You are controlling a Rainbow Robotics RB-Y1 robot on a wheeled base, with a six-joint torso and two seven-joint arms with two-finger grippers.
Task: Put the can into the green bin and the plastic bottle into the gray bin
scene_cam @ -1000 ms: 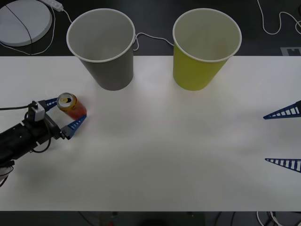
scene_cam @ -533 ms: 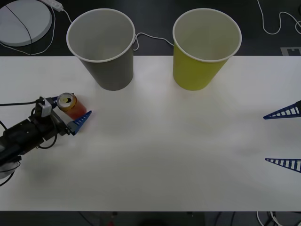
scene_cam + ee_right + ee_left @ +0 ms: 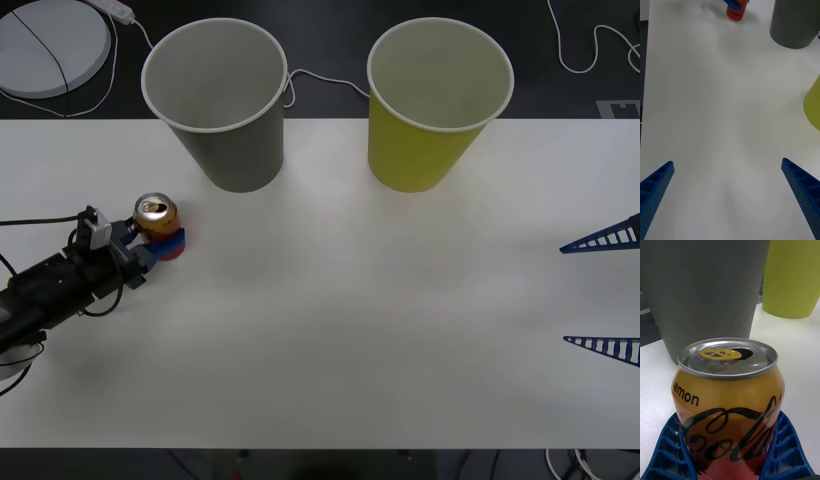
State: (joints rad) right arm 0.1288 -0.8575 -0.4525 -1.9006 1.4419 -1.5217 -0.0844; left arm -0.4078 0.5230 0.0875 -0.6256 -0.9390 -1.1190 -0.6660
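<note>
The red-orange can (image 3: 157, 218) stands slightly tipped on the white table at the left, in front of the gray bin (image 3: 228, 150). My left gripper (image 3: 160, 233) is shut on its lower body. In the left wrist view the blue fingers (image 3: 670, 450) press both sides of the can (image 3: 728, 405), with the gray bin (image 3: 703, 296) and the green bin (image 3: 792, 281) behind it. The green bin (image 3: 415, 150) stands to the right of the gray one. My right gripper (image 3: 565, 294) is open at the table's right edge, far from the can (image 3: 735, 10). The plastic bottle is out of view.
A white round disc (image 3: 50, 45) and thin white cables lie on the dark surface behind the table. The bare white tabletop (image 3: 350, 330) spreads between the two arms. Both bins stand upright near the table's far edge.
The left gripper's fingers stood apart around the upright can and have now closed on it. The can has tipped slightly. The right arm has not moved.
</note>
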